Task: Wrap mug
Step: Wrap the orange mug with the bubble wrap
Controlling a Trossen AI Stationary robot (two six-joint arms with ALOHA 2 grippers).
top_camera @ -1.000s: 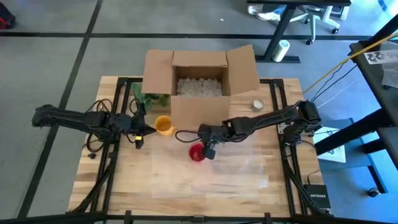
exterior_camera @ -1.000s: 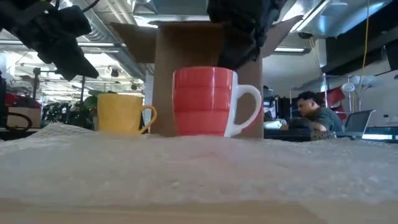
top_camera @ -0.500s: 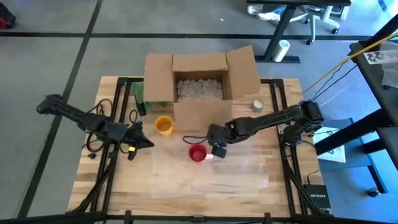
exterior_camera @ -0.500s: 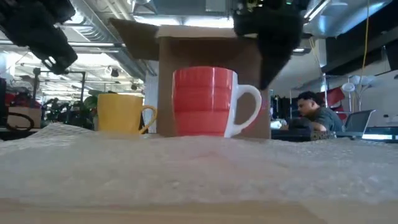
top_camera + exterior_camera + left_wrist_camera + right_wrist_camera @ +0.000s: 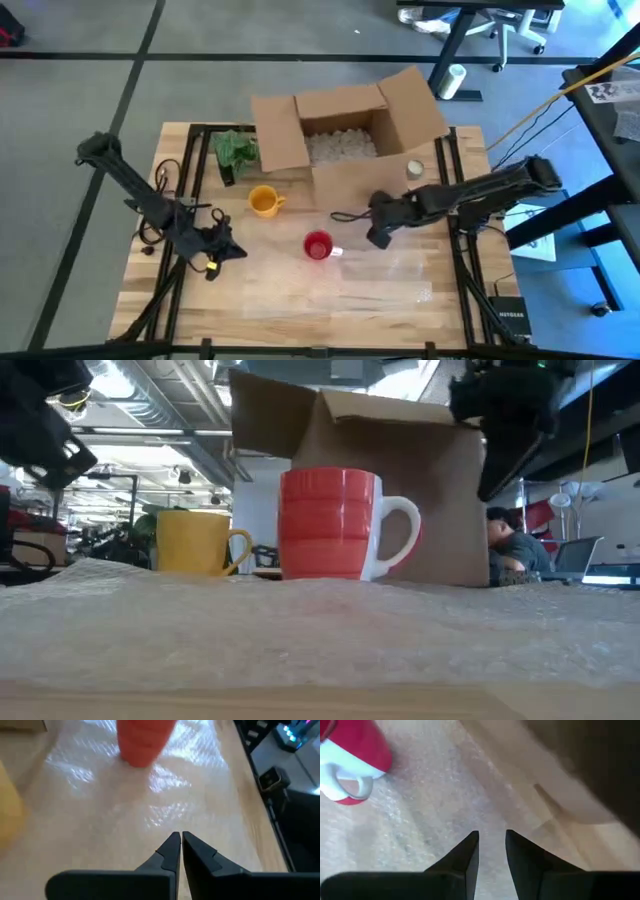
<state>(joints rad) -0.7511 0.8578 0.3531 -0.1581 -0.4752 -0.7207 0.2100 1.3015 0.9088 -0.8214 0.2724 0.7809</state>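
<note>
While the left gripper (image 5: 232, 252) is hovering low over the near-left part of the wooden table (image 5: 280, 310) with its fingers pressed together, the yellow mug (image 5: 263, 201) is standing just behind it. Further right, the red mug (image 5: 318, 245) is sitting upright on the bubble wrap sheet (image 5: 380, 285), apart from both grippers. Right of it, the right gripper (image 5: 379, 238) is hanging with a narrow gap between its fingers, in front of the cardboard box (image 5: 345, 135).

red mug (image 5: 318, 245), yellow mug (image 5: 263, 201), brown box (image 5: 345, 135)
</note>
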